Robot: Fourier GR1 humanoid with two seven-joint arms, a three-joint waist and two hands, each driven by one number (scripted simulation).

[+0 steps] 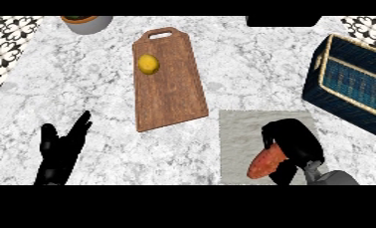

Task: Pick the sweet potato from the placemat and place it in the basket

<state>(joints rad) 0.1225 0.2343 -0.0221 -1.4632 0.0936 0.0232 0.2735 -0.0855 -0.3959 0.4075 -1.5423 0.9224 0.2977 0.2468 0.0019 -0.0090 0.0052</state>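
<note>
Counter (95, 82): marble, bearing everything.
Cutting board (170, 90): left of the placemat, lemon (148, 64) on it.
Basket (346, 80): right of and beyond the placemat.
Placemat (242, 137): grey, under the right hand.
Right hand (294, 142): fingers curled round the sweet potato.
Left hand (62, 150): far left of the placemat, fingers straight, apart.
Sweet potato (266, 163): over the placemat, in the right hand.
Pot (86, 23): beyond the placemat, far left.
</note>
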